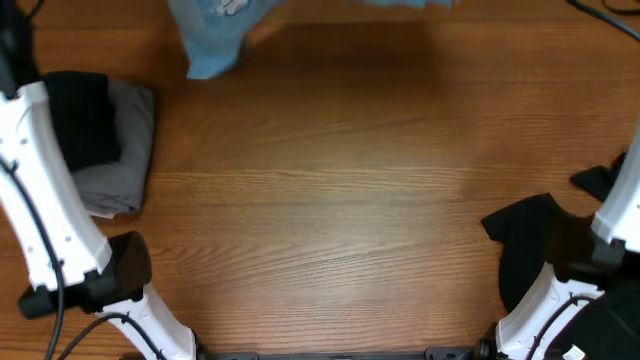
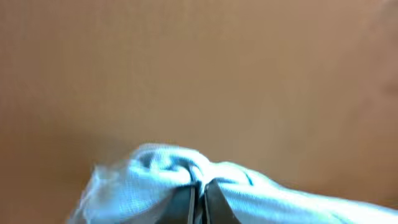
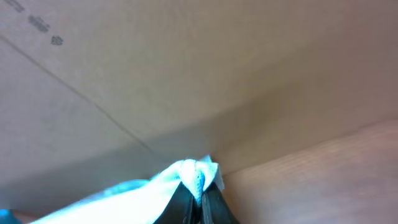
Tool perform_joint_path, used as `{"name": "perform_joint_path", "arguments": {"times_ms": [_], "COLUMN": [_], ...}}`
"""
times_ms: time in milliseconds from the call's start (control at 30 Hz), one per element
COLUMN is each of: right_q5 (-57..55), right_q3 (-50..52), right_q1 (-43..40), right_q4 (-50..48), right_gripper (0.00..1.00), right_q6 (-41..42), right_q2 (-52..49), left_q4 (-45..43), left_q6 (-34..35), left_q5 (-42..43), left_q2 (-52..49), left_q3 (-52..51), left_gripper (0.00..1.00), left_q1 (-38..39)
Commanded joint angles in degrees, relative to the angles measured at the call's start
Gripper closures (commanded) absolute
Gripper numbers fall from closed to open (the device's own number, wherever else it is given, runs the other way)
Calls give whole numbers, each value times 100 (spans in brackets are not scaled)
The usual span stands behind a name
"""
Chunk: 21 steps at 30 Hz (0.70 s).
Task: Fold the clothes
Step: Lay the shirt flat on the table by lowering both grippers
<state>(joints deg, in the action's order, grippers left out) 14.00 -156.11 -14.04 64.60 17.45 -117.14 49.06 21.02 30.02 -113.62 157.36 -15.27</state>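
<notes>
The sky-blue T-shirt (image 1: 215, 30) hangs at the far top edge of the overhead view, mostly cut off, blurred by motion. My left gripper (image 2: 200, 186) is shut on a bunch of its blue fabric (image 2: 149, 180), held above the table. My right gripper (image 3: 200, 190) is shut on another bunched edge of the same shirt (image 3: 124, 196), also held up. Neither set of fingers shows in the overhead view. Black garments (image 1: 545, 240) lie at the right edge near the right arm's base.
A folded grey garment (image 1: 120, 150) with a black one (image 1: 85, 120) on top lies at the left edge beside the left arm. A cardboard wall (image 3: 124, 74) stands behind the table. The wooden tabletop (image 1: 340, 200) spreads across the middle.
</notes>
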Motion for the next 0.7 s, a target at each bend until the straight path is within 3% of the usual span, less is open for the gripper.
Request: {"name": "perform_joint_path", "arguments": {"times_ms": [0,133,267,667], "right_q5": [-938,-1447,-1495,-1611], "right_q3": [35,420,1241,4332], "right_q1": [-92,-92,-90,-186], "right_q4": [949,1943,2347,2734], "right_gripper": [96,96,96,96], "right_q6": [-138,-140,-354,-592], "right_q2": [-83,-208,-247,-247], "left_q4": [1897,3770,4708,4778], "left_q6": [-619,-1469,-1869,-2103], "left_q5": [531,-48,-326,-415], "left_q2": [-20,-282,-750,-922], "left_q3": [63,-341,-957,-4437], "left_gripper": [96,96,96,96], "left_q1": [-22,407,769,1410]}}
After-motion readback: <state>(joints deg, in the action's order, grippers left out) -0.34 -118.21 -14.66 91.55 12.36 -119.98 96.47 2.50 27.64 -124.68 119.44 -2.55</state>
